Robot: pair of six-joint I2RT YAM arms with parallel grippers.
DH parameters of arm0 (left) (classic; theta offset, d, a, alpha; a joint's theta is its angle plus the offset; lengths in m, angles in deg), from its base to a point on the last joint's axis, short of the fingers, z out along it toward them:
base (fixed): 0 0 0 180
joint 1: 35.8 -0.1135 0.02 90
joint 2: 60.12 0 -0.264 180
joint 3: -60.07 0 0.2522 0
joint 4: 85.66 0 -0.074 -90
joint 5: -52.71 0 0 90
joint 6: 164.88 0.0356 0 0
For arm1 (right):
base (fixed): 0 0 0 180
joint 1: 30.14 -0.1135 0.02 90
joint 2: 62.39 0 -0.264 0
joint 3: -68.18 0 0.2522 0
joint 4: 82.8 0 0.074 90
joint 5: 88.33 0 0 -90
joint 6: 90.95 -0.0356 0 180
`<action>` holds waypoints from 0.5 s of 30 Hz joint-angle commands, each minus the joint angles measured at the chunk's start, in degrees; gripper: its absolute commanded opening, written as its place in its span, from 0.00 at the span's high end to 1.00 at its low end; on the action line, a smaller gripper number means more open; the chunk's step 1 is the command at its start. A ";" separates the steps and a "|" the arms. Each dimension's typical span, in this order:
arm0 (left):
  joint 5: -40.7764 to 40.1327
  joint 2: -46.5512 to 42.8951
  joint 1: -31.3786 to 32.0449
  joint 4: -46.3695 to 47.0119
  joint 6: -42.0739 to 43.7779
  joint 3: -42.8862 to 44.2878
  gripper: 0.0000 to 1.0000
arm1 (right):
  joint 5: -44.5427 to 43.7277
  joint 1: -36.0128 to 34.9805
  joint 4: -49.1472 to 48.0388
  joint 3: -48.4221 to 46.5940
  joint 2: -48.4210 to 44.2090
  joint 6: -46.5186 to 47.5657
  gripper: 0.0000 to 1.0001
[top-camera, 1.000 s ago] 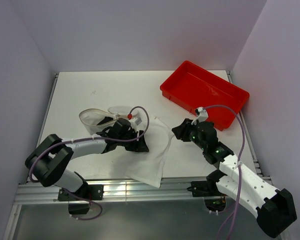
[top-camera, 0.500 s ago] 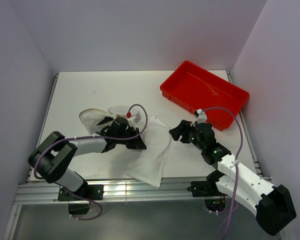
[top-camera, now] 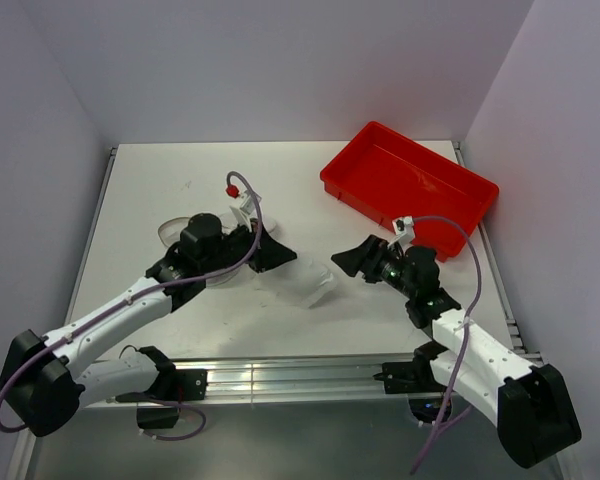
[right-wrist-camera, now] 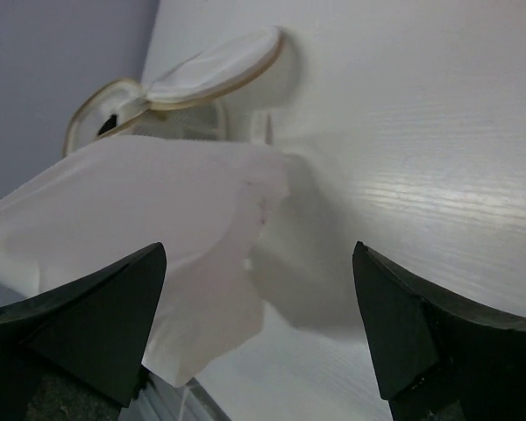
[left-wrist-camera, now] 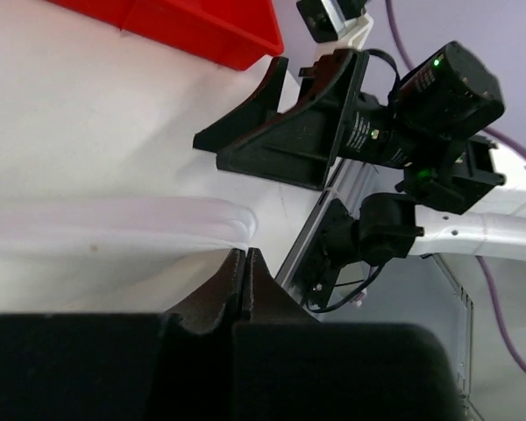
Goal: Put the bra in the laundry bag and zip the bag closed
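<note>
Bra [top-camera: 302, 282] hangs lifted, pinched by one edge in my left gripper [top-camera: 270, 254], whose jaws are clamped tight on the cloth. My right gripper [top-camera: 348, 258] is spread wide and empty, just right of it. The bag [right-wrist-camera: 212, 68] lies close behind, its lid seemingly flapped open. I judge this to be a handover to my right gripper. I'd swing left slowly, lead the free end into the right jaws first, and close them on it before the left lets go.
</note>
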 commanded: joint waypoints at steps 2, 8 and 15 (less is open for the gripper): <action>0.15 -4.77 -0.06 -5.73 2.61 7.82 1.00 | 10.96 -0.46 -10.11 0.54 -8.04 0.72 0.10; -0.65 -3.81 0.11 -18.75 6.13 19.33 1.00 | 15.53 -1.17 -3.70 -2.61 -20.19 10.81 0.10; 7.35 0.05 0.20 -29.56 12.02 31.72 1.00 | 22.26 -1.26 -2.20 -17.17 -21.27 20.41 0.00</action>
